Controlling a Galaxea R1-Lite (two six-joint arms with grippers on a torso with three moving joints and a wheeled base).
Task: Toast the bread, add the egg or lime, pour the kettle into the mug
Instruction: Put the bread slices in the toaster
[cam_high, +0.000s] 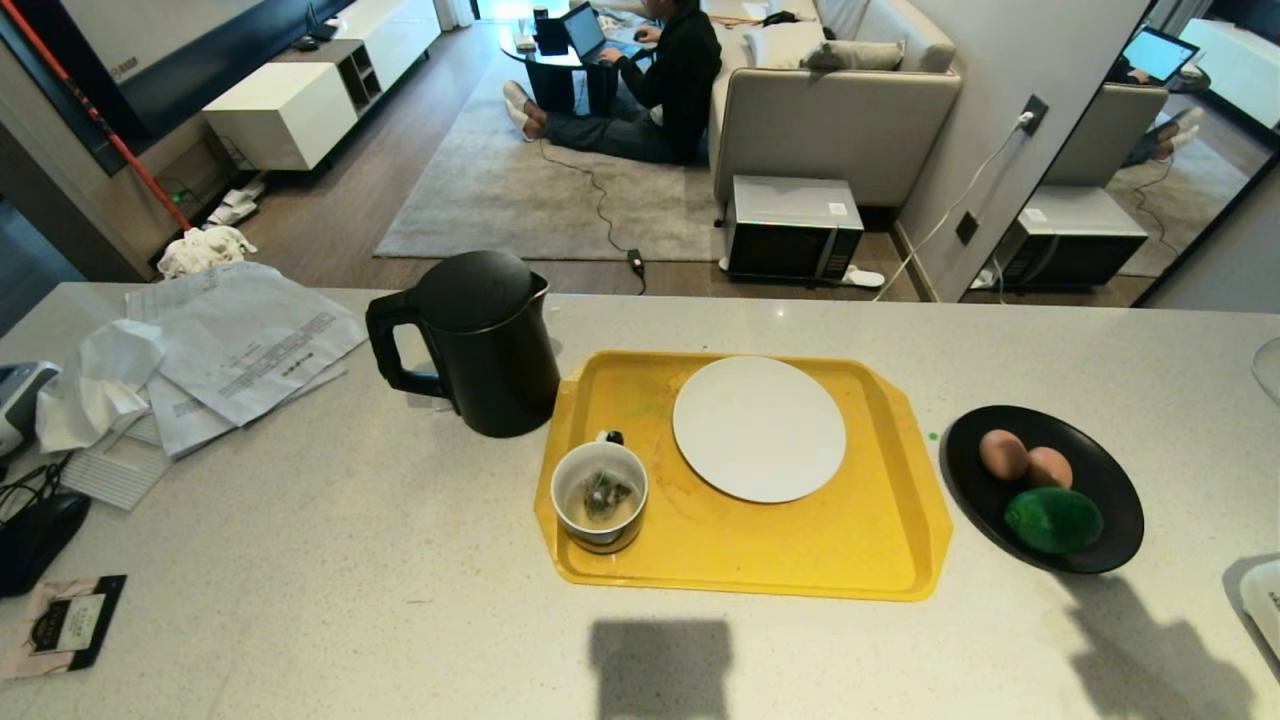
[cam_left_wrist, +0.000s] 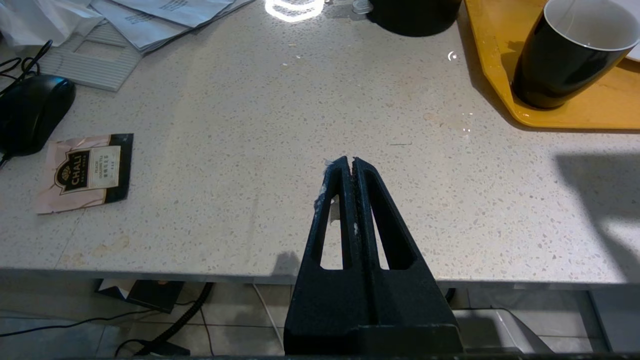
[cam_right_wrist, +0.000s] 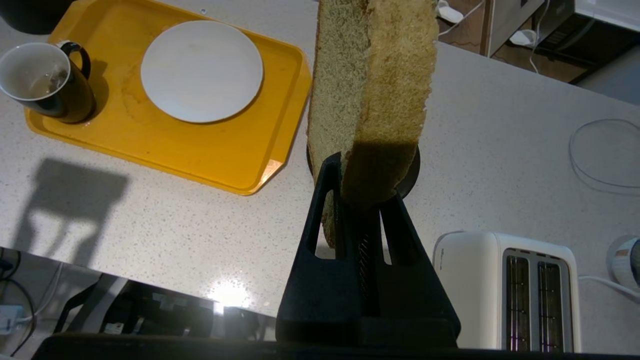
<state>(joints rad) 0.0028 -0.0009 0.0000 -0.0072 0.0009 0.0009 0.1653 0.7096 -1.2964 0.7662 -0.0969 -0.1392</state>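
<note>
In the right wrist view my right gripper (cam_right_wrist: 362, 180) is shut on the lower edge of the bread (cam_right_wrist: 370, 90), a thick pale green slice with a tan crust, held upright above the counter. My left gripper (cam_left_wrist: 350, 162) is shut and empty over the counter's near edge. Neither gripper shows in the head view. The black kettle (cam_high: 485, 340) stands left of the yellow tray (cam_high: 860, 560). The mug (cam_high: 600, 495), with a tea bag inside, sits on the tray beside a white plate (cam_high: 758, 428). Two eggs (cam_high: 1003, 453) and the lime (cam_high: 1053, 519) lie in a black dish (cam_high: 1110, 480).
A white two-slot toaster (cam_right_wrist: 510, 290) stands on the counter near the held bread. Papers (cam_high: 240, 340), a computer mouse (cam_left_wrist: 30, 110) and a tea sachet (cam_left_wrist: 87, 170) lie on the counter's left. A person sits on the floor beyond the counter.
</note>
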